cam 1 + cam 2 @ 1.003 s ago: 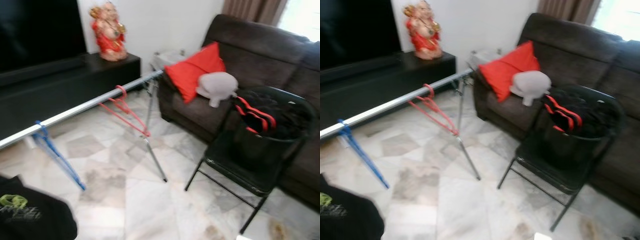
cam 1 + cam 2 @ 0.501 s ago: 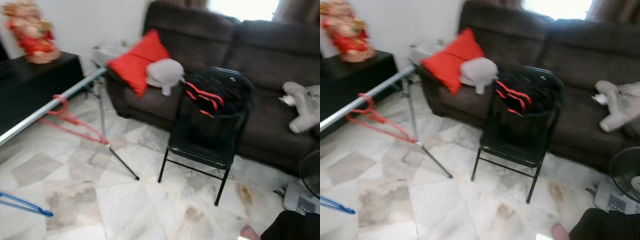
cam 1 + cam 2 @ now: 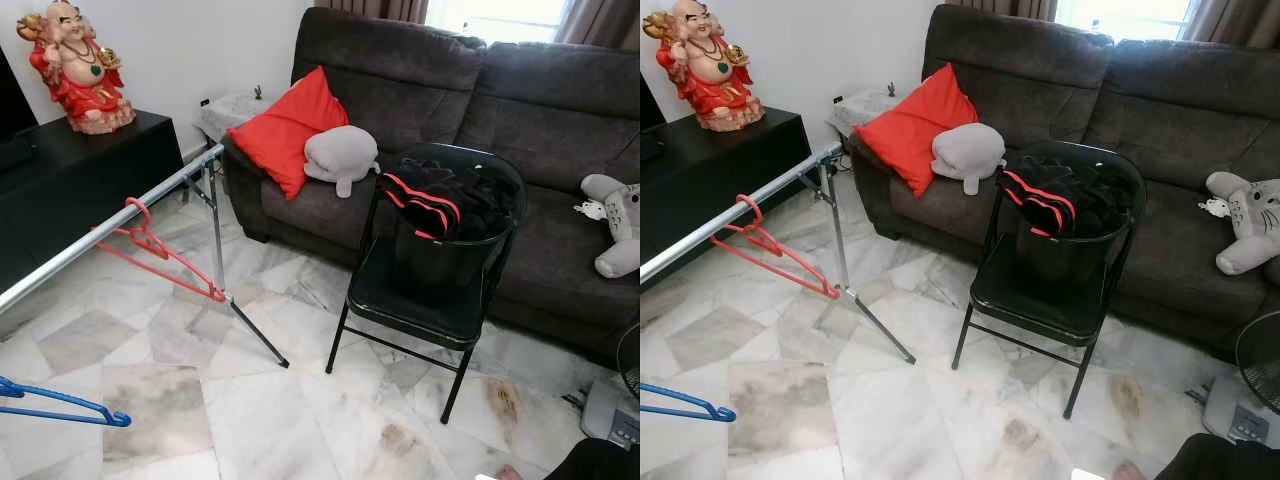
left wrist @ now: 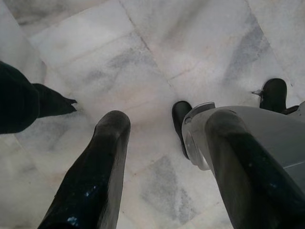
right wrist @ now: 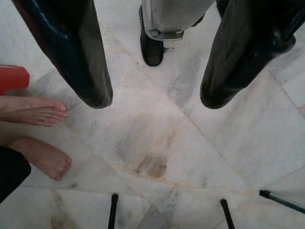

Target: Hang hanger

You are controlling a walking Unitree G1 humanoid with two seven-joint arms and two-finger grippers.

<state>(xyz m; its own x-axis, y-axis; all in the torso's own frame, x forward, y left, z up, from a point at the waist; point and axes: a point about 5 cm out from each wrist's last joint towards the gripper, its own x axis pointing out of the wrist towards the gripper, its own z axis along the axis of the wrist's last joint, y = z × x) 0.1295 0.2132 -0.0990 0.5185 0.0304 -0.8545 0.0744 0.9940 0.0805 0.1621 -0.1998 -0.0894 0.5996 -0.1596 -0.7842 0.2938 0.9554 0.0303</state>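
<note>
On rail (image 3: 110, 232), red hanger (image 3: 160, 255).

Red hanger (image 3: 160, 255), blue hanger (image 3: 60, 402), silver rail (image 3: 110, 230), grey-veined white marble floor (image 3: 300, 420).

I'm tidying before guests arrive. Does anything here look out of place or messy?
Yes. Black clothing with red stripes is heaped in a black bucket on the seat of the black folding chair rather than hung on the silver drying rail, where a red hanger hangs bare. The marble floor shows brownish stains near the chair's legs.
</note>
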